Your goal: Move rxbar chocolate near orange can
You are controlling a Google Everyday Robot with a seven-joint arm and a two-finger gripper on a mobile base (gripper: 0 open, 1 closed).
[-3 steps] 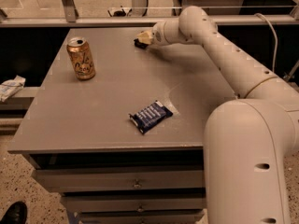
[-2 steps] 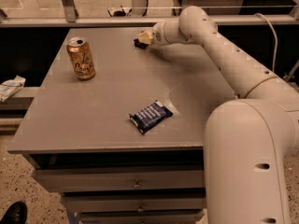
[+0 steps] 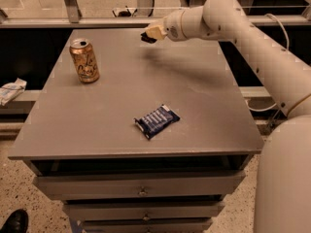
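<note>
Progress: grasp done, placement left. Gripper (image 3: 150,34) clamped on rxbar chocolate (image 3: 146,38), held above far edge of surface (image 3: 194,96), well apart from orange can (image 3: 84,60) at left. Remaining: carry bar leftward, set down beside can.

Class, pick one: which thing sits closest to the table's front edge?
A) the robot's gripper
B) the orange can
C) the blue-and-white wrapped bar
C: the blue-and-white wrapped bar lies toward the front, while the orange can stands at the back left and the gripper hovers at the far back.
</note>
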